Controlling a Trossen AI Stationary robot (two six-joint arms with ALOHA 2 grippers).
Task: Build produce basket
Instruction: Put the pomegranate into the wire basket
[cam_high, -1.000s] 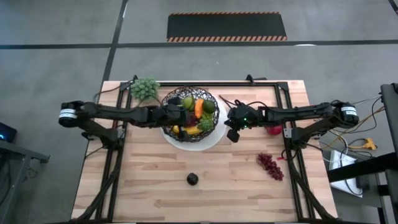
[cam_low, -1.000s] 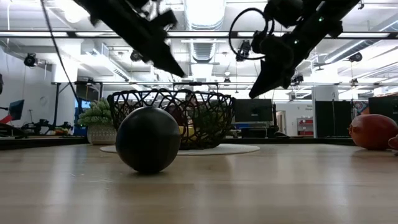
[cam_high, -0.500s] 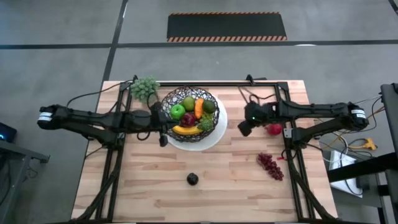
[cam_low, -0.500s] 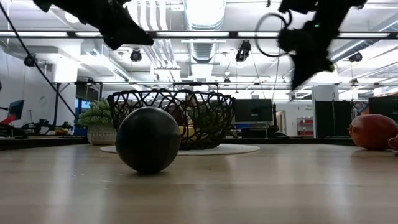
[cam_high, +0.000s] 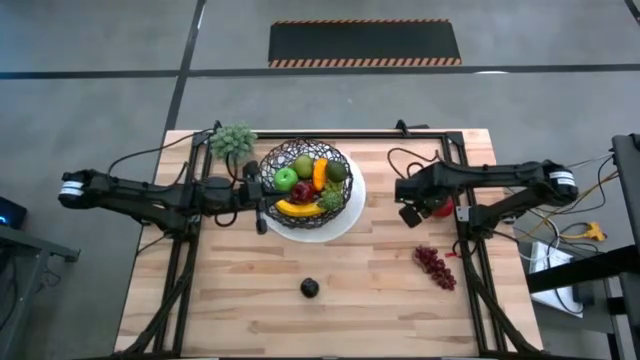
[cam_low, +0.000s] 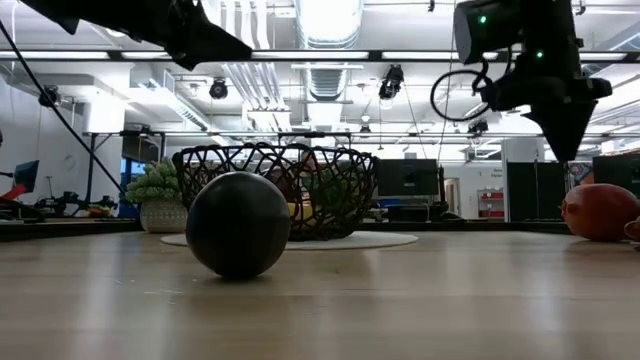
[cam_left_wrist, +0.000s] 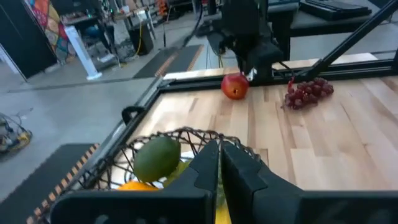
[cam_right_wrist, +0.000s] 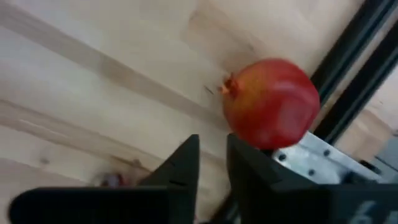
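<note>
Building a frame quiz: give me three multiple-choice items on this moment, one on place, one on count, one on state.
1. Where is the pomegranate?
A. in the basket
B. on the table by the right gripper
C. on the plate

2. How many produce pieces lie loose on the table?
A. one
B. three
C. five

3. The left gripper is:
A. shut, empty
B. holding the banana
C. wide open

Key: B, the pomegranate sits on wood beside that gripper; B, pomegranate, grapes and plum; A, its fingers meet with nothing between.
</note>
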